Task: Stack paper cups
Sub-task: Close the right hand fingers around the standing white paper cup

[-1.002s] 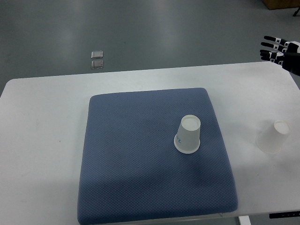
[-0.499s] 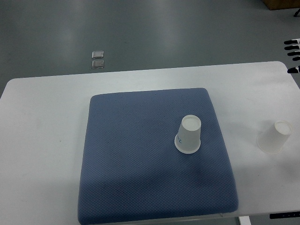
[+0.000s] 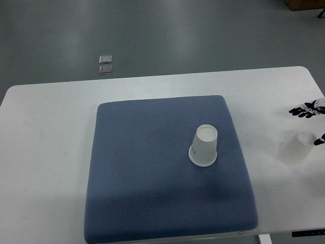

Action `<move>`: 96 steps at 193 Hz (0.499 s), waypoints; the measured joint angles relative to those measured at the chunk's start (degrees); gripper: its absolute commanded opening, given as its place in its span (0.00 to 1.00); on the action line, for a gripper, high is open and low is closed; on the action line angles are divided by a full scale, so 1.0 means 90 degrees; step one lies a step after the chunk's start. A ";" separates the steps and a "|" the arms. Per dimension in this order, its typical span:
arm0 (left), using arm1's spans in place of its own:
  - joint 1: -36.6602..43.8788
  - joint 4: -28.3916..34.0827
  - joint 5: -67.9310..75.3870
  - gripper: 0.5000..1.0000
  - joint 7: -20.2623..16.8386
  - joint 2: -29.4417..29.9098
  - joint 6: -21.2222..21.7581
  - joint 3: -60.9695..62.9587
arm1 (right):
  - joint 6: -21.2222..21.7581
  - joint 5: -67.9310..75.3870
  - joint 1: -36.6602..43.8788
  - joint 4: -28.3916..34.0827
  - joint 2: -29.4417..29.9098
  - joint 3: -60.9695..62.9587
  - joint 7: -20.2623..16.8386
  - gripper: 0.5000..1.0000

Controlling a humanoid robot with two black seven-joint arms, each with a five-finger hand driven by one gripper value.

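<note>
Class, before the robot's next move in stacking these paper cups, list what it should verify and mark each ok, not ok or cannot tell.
1. Cup on the pad stands upside down, untipped: ok.
2. Cup on the table sits upside down, right of the blue pad, clear of it: ok.
3. Right hand beside the table cup, fingers spread: ok.
4. Hand gripping that cup: not ok, no contact visible.
5. Thumb position at the picture's edge: cannot tell.
6. Left hand available: cannot tell, out of view.

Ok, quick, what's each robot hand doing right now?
Left robot hand: not in view.
Right robot hand: at the right edge above the paper cup, fingers spread, holding nothing.
</note>
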 measured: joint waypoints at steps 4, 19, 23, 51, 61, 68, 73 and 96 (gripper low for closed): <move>0.0000 0.0000 0.0000 1.00 0.0000 0.0000 0.0000 0.0000 | -0.0029 -0.0014 -0.0003 0.0023 -0.0024 -0.0064 0.0004 0.88; 0.0000 0.0000 0.0000 1.00 0.0000 0.0000 0.0000 0.0000 | -0.0092 -0.0038 -0.0012 0.0174 -0.0146 -0.0245 0.0009 0.88; 0.0000 0.0000 0.0000 1.00 0.0000 0.0000 0.0000 0.0000 | -0.0103 -0.0042 -0.0013 0.0213 -0.0176 -0.0283 0.0010 0.87; 0.0000 0.0000 0.0000 1.00 0.0000 0.0000 0.0000 0.0000 | -0.0330 -0.0045 -0.0023 0.0320 -0.0242 -0.0441 0.0010 0.87; 0.0000 0.0000 0.0000 1.00 0.0000 0.0000 -0.0001 0.0000 | -0.0524 -0.0034 -0.0042 0.0323 -0.0227 -0.0464 0.0010 0.87; 0.0000 0.0000 0.0000 1.00 0.0000 0.0000 -0.0001 0.0000 | -0.0653 -0.0026 -0.0074 0.0325 -0.0211 -0.0471 0.0010 0.87; 0.0000 0.0000 0.0000 1.00 0.0000 0.0000 -0.0002 0.0000 | -0.0730 -0.0022 -0.0099 0.0326 -0.0198 -0.0474 0.0010 0.87; 0.0000 0.0000 0.0000 1.00 0.0000 0.0000 -0.0003 0.0000 | -0.0958 -0.0002 -0.0165 0.0327 -0.0129 -0.0474 0.0010 0.87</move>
